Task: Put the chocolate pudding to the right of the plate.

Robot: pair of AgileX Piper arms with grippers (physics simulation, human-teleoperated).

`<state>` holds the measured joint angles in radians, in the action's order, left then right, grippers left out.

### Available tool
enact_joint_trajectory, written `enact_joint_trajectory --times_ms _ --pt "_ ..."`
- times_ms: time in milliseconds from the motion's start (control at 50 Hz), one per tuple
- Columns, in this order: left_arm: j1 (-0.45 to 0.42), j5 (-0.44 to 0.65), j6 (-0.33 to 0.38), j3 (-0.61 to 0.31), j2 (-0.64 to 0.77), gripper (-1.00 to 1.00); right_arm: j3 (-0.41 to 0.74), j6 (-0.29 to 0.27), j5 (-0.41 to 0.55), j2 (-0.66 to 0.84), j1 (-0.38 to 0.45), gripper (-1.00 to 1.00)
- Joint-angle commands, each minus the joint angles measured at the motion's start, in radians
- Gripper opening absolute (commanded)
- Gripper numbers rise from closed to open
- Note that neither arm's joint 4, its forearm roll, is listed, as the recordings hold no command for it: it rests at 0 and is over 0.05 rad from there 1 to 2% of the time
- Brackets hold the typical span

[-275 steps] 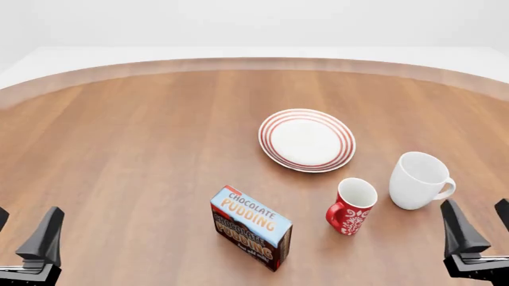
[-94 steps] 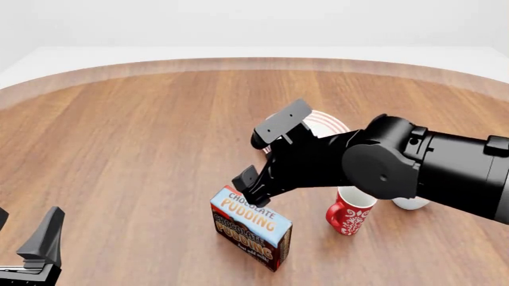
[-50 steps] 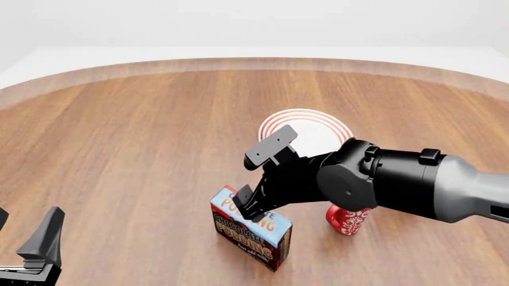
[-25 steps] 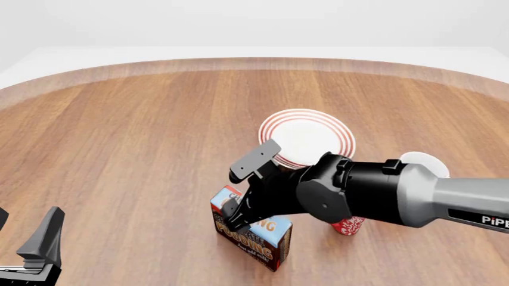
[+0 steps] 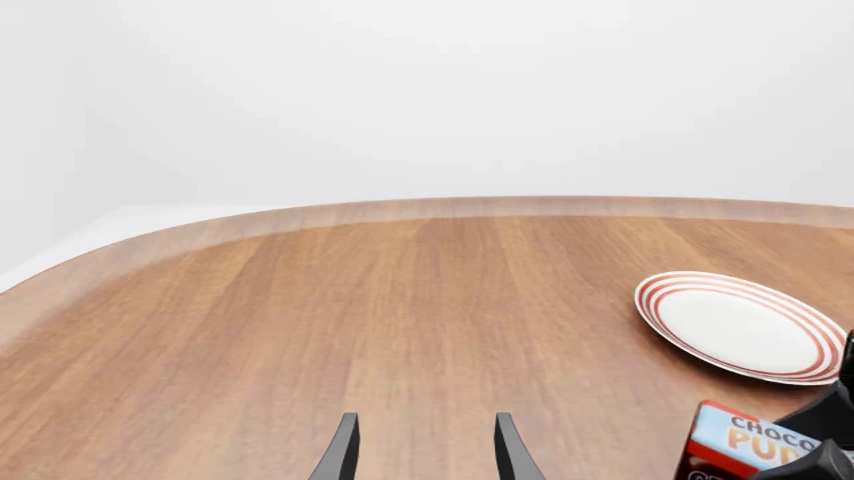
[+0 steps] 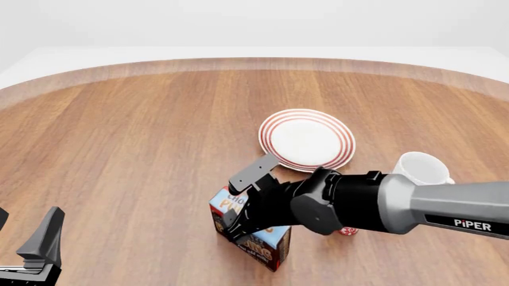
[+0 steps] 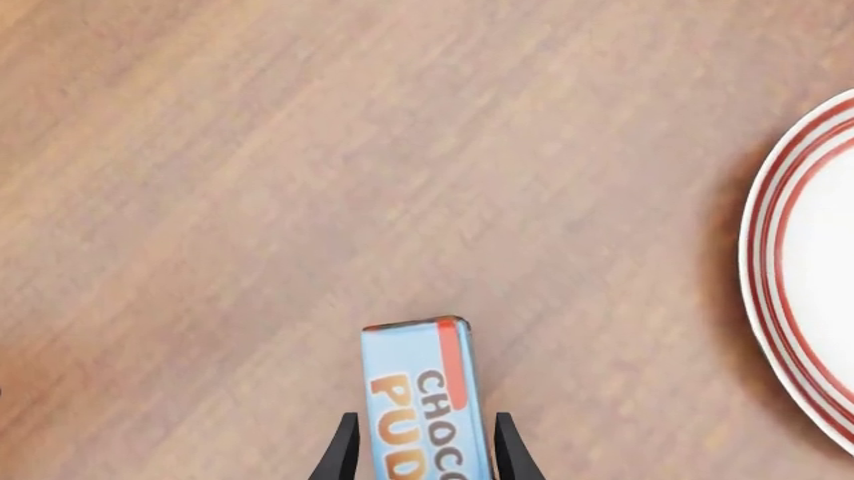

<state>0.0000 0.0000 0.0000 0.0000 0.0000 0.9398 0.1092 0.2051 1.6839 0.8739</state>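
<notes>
The chocolate pudding (image 6: 269,245) carton lies on the wooden table, in front of and a little left of the plate (image 6: 306,140). My right gripper (image 6: 241,196) is open and lowered over the carton. In the right wrist view its fingers (image 7: 344,452) straddle the light-blue top of the pudding (image 7: 416,395) with small gaps on both sides, and the plate's rim (image 7: 801,280) shows at the edge. My left gripper (image 6: 25,225) is open and empty at the near left corner. The left wrist view shows the left gripper (image 5: 424,455), the pudding (image 5: 747,445) and the plate (image 5: 741,325).
A plain white mug (image 6: 421,170) stands to the right of and nearer than the plate. A red patterned mug is almost wholly hidden behind my right arm (image 6: 382,202). The table's curved far edge (image 6: 254,62) runs along the back.
</notes>
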Motion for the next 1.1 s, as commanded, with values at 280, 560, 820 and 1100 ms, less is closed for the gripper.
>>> enact_joint_trajectory --times_ms 280,560,820,1100 --pt "0.0 0.0 0.0 0.0 0.0 1.0 0.006 -0.051 -0.02 -0.031 -0.061 -1.0" --pt "0.0 0.0 0.0 0.0 0.0 1.0 0.312 -0.275 0.163 -0.127 -0.243 -1.0" --pt "0.0 0.0 0.0 0.0 0.0 1.0 0.573 -0.329 0.237 -0.016 -0.383 -1.0" --pt "0.0 0.0 0.0 0.0 0.0 1.0 0.96 -0.307 0.361 0.298 -0.605 -1.0"
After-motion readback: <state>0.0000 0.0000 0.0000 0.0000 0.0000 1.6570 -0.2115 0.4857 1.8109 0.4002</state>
